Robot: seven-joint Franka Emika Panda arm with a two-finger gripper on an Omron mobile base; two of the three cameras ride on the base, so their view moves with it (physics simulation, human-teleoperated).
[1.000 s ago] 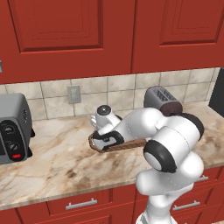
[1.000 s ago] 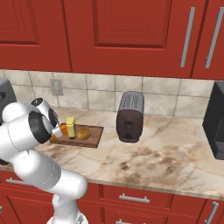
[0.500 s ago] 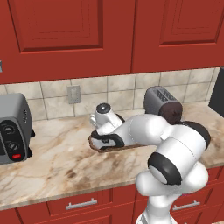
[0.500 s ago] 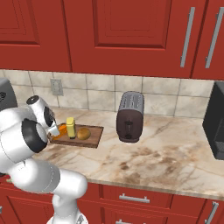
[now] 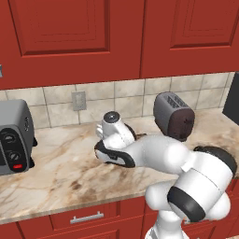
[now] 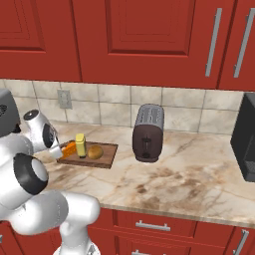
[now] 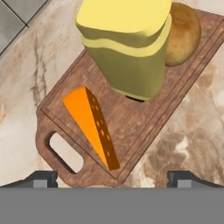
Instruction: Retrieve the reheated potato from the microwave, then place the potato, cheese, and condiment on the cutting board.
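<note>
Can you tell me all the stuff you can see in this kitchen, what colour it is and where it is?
cutting board: one, dark brown, on the counter, handle end nearest the gripper
cheese: one, orange wedge, on the board by the handle end
condiment: one, yellow bottle, upright mid-board
potato: one, tan-brown, on the board beyond the bottle
toaster: one, grey and dark brown, on the counter right of the board
toaster oven: one, grey, left end of the counter
microwave: one, black, right end of the counter
wall outlet: one, grey, on the tiles
cabinets: red, above and below the counter
gripper: one, dark fingertips, open, above the board
</note>
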